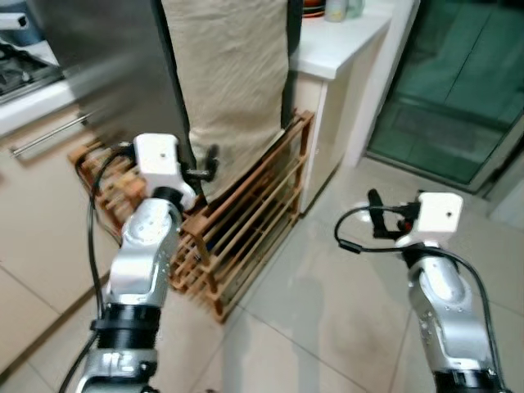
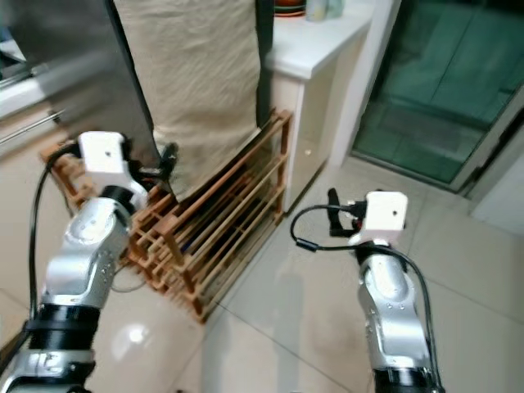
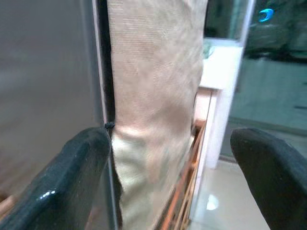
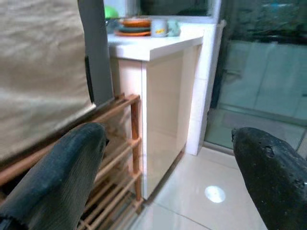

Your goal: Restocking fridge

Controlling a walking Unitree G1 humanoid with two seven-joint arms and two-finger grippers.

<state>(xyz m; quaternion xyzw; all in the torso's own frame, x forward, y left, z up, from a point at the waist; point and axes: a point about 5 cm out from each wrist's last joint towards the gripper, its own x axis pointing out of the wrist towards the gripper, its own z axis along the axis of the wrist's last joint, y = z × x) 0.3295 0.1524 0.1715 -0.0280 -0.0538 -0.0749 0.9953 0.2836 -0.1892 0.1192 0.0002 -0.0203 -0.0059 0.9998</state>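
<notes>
Here the robot stands close before the fridge [image 1: 106,65], whose steel door fills the upper left, with a beige cloth [image 1: 225,74] hanging down the side next to it. The left end effector [image 1: 209,164] is raised at the door's edge, its two black fingers [image 3: 72,177] spread wide apart and holding nothing, one finger right beside the dark seam between door and cloth. The right end effector [image 1: 375,209] hovers over the tiled floor [image 1: 327,303], well apart from the fridge, its fingers [image 4: 57,177] also wide open and empty. A wooden rack [image 1: 246,221] leans against the fridge below the cloth. Beyond it, a white bench [image 1: 344,41] carries some dishes [image 4: 136,26].
</notes>
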